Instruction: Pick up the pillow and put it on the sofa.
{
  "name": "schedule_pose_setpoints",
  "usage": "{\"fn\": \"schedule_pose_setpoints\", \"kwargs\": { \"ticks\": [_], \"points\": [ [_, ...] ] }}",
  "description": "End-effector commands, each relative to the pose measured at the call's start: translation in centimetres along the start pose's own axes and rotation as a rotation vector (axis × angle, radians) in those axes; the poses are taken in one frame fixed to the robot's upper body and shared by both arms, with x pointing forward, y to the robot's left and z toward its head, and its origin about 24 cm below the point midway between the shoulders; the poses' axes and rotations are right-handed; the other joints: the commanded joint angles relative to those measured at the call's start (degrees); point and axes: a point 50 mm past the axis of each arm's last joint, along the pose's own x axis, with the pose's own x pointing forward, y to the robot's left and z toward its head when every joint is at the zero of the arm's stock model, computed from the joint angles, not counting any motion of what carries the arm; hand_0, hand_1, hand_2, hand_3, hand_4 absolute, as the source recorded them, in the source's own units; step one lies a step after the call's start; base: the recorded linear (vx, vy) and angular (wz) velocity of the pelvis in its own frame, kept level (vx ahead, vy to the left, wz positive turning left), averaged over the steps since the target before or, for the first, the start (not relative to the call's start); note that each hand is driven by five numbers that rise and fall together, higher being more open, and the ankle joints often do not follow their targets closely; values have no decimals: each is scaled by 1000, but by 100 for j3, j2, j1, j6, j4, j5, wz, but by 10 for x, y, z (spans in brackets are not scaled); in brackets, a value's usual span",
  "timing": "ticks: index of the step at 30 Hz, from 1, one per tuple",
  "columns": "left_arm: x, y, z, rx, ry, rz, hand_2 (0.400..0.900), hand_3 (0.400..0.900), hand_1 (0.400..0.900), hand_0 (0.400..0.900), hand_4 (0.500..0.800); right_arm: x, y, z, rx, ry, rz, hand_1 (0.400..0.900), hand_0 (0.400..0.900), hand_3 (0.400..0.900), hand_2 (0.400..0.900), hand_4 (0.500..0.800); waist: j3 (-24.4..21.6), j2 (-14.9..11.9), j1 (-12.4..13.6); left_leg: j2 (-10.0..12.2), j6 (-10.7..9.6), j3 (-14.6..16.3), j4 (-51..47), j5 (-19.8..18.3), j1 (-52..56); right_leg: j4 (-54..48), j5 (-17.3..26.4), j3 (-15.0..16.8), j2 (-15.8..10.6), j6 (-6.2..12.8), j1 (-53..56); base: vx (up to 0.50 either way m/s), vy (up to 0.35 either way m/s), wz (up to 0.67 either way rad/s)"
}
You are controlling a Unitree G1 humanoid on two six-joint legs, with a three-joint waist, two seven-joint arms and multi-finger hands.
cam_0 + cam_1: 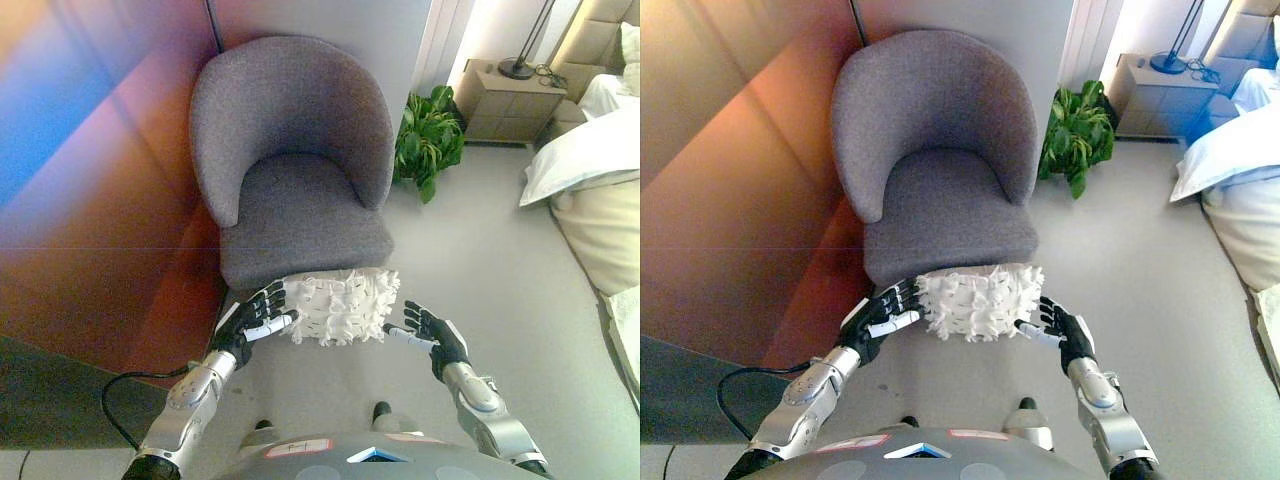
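A white tufted pillow (342, 306) is just in front of the seat edge of a grey upholstered armchair (300, 160). My left hand (255, 318) is at the pillow's left side with its fingers spread and straight. My right hand (427, 333) is at the pillow's right side, fingers straight, its tips about touching the pillow's edge. The pillow sits between the two hands, roughly level with the front of the chair's seat (945, 210).
A wooden wall panel (90, 180) runs along the left of the chair. A green potted plant (430, 135) stands to the chair's right, with a bedside cabinet (508, 100) and lamp base behind it. A bed with white bedding (595, 190) fills the right edge.
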Motion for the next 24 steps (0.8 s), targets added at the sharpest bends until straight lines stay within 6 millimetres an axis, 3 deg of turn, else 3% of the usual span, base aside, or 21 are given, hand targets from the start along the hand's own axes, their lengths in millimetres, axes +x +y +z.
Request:
{"fn": "schedule_pose_setpoints", "kwargs": {
  "ticks": [1,3,7,11,14,17,20,22,24],
  "points": [
    [11,3,66,81,-301,-29,900,900,900,900,800,8,-14,62,-25,-270,-28,900,900,900,900,800,291,-239,138,309,40,16,781,-211,-9,92,-324,-75,270,-226,193,-9,-209,-11],
    [11,0,67,70,-318,-39,900,900,900,900,800,9,-17,66,-39,-282,-34,900,900,900,900,800,445,-298,142,516,8,-157,2197,41,-507,267,-414,-84,319,-451,119,9,-191,-15],
    [8,-2,67,39,-355,-38,900,900,900,900,800,8,-24,63,-56,-282,-41,900,900,900,900,800,627,-338,193,453,33,-382,3281,222,-1180,417,-457,-6,354,-609,127,88,-76,-18],
    [4,-2,72,23,-391,-44,900,900,900,900,800,6,-25,60,-66,-290,-33,900,900,900,900,800,776,-197,362,306,0,-418,1876,471,-1289,403,-669,188,439,-434,415,283,105,-24],
    [6,-7,72,24,-403,-62,900,900,900,900,800,4,-23,65,-80,-313,-29,900,900,900,900,800,848,-43,510,477,-198,-364,162,1129,-1384,290,-900,281,442,-291,889,402,236,-32],
    [4,-11,65,14,-408,-60,900,900,900,900,800,4,-25,63,-91,-320,-15,900,900,900,900,800,844,21,593,682,-408,-247,-23,1481,-1709,189,-1098,203,417,-229,1362,472,236,-39],
    [5,-4,67,-17,-415,-16,900,900,900,900,800,6,-25,66,-117,-321,6,900,900,900,900,800,738,-21,635,671,-255,-102,34,1079,-1587,468,-1368,176,69,-10,1575,549,309,-49],
    [5,2,71,-5,-405,-16,900,900,900,900,800,2,-25,63,-96,-303,1,900,900,900,900,800,639,-122,759,444,-31,-208,382,850,-1780,685,-1478,170,-184,197,1795,487,255,-25],
    [4,3,76,48,-409,-43,900,900,900,900,800,0,-23,64,-70,-305,4,900,900,900,900,800,536,-301,796,278,235,-107,673,528,-1886,1422,-928,110,-514,351,1588,416,246,21]
  ]
}}
